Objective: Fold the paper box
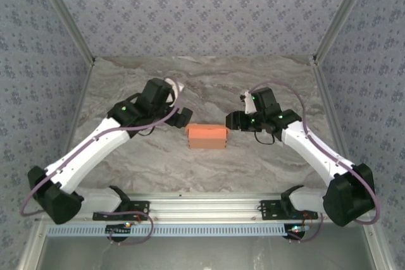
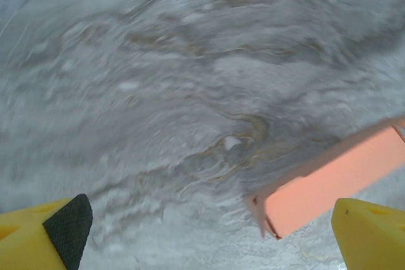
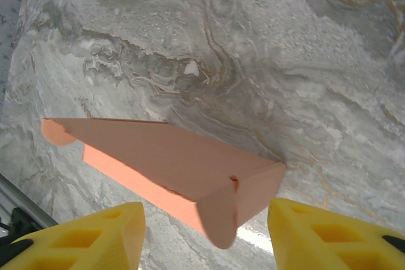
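paper box (image 1: 207,136): mid-worktop (image 1: 190,80) | left jaws: spread wide, empty | right jaws: apart, above box end, no grip | risk: a squeeze may crush or skid the unbraced box

The small salmon-orange thin cardboard box (image 1: 207,136) looked matt and smooth, its creases crisp, on a grey marble-patterned tabletop (image 1: 209,80) with a faint sheen. The left gripper's (image 2: 212,219) blocky yellow fingers (image 2: 370,235) appeared to be dull moulded plastic, one faced with a black, finely textured pad (image 2: 69,229). A ribbed silvery metal rail (image 1: 202,205) gleamed along the near edge.
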`<state>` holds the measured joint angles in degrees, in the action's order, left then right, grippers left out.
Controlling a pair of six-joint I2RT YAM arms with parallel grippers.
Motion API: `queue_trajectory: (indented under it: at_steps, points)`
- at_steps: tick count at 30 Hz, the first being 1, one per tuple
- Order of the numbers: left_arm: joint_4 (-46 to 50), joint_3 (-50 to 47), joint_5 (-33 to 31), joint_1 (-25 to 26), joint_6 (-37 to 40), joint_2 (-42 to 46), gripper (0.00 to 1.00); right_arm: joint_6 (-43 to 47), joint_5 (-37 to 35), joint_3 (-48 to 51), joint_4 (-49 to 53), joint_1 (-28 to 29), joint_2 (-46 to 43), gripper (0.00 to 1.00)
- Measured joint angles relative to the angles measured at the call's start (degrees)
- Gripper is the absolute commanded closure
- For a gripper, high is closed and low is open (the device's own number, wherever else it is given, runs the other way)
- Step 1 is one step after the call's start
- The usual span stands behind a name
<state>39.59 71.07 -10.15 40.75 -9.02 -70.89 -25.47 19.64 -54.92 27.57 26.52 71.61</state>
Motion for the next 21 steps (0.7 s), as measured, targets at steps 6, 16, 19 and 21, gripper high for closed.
queue_trajectory:
  at_steps: [6,16,19,21]
  points:
    - [-8.5,-16.5,5.1,-0.4,-12.5,7.1,0.11,0.3,-4.3,-1.8,1.7,2.4,2.0,0.59]
    - [-16.6,-20.4,11.2,-0.4,-15.5,2.6,0.57,-1.1,-6.9,-1.8,3.8,4.6,3.5,0.65]
    - [-17.2,-19.5,12.5,-0.4,-15.2,0.0,0.58,-1.6,-7.5,-1.8,4.0,5.0,3.5,0.66]
    - [-17.2,-19.2,13.4,-0.4,-15.0,-1.1,0.62,-2.2,-7.8,-1.8,4.1,5.2,3.5,0.67]
